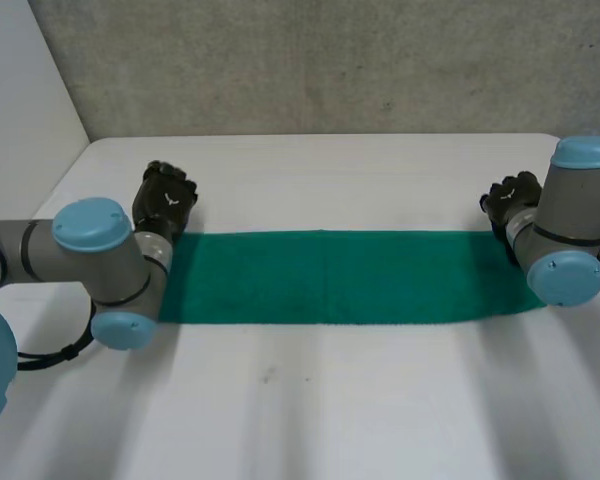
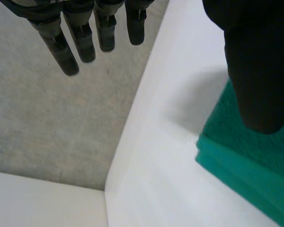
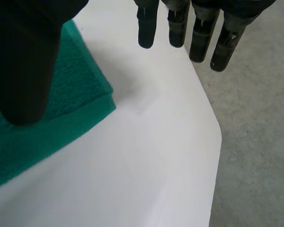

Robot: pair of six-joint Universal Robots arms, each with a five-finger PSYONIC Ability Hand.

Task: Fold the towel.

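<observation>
- Left hand (image 1: 165, 198): stationed at the far left corner of the towel (image 1: 340, 275), at the strip's short end. Its wrist view shows the fingers (image 2: 80, 45) straight and pointing past the corner, with the thumb (image 2: 258, 71) set wide of them above the cloth. Nothing is held. Whether the thumb touches the cloth cannot be told. Judged a ready stance — thumb over the corner, fingers outside it, so that closing would pinch that corner.
- Towel: green, lying flat toward the middle of the white table (image 1: 310, 410) and spanning from one hand to the other. Its long axis runs left to right across the robot's front, and each short end points at a hand. At both far corners the edge shows stacked layers, so it is judged already doubled lengthwise into a strip, with a further fold outstanding.
- Right hand (image 1: 510, 200): mirror placement at the far right corner. Its fingers (image 3: 199, 35) are straight, its thumb (image 3: 23, 71) is well apart from them over the cloth, and it grips nothing.
- Finding: one hand per end — the likely reason is to lift both far corners together and keep the strip square.
</observation>
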